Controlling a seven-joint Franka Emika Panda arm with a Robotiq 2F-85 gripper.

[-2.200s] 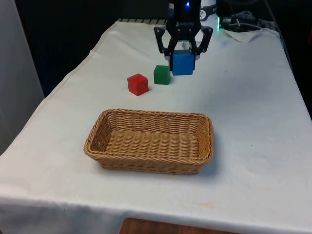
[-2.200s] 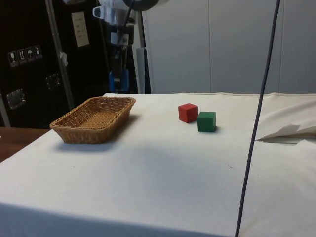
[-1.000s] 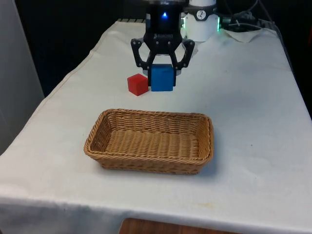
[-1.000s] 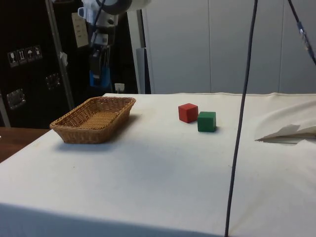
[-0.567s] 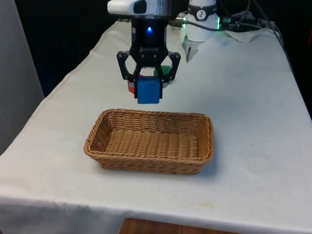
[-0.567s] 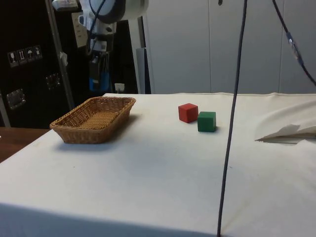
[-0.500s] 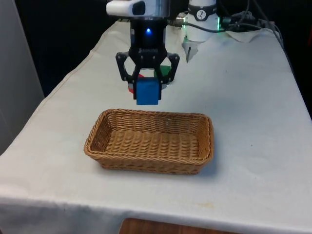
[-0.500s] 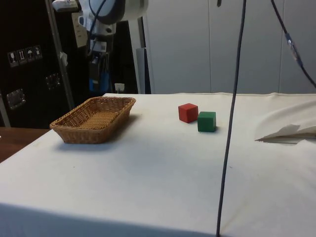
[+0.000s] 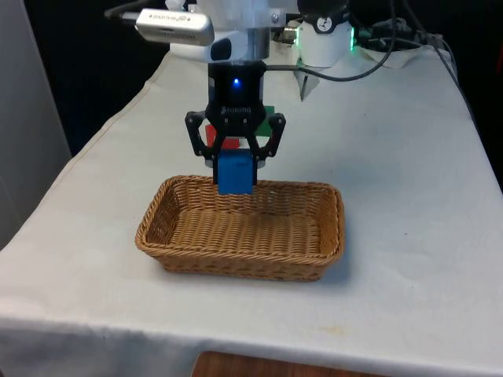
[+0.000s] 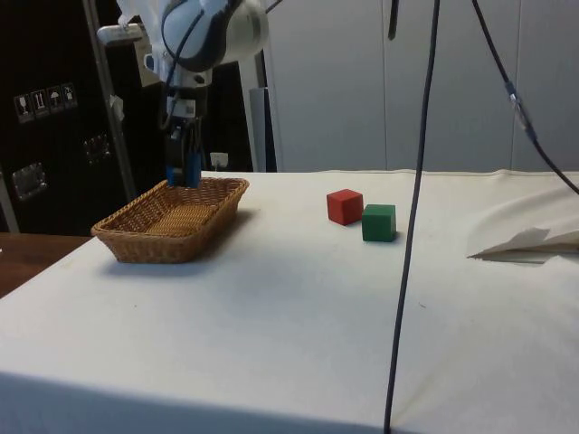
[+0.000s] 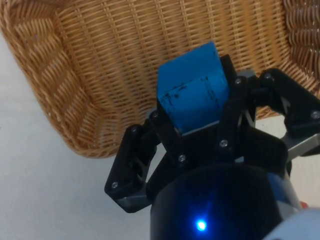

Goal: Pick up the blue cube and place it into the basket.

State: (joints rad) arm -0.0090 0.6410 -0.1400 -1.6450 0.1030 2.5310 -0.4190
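Right, your gripper [image 9: 235, 161] is clamped on the blue cube [image 9: 235, 172], held above the basket [image 9: 330, 236] near its far rim. Pick-up looks done; you've got lowering and release left. Red cube [image 10: 344, 206] and green cube [image 10: 378, 222] sit untouched.

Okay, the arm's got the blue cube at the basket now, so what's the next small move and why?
Probably lower a little and then open the hand. The blue cube is clamped between the fingers and hangs over the wicker basket's far end, near its rim in the wrist view, above the woven floor. A short descent would likely keep it from bouncing out; the red cube and green cube sit well aside.
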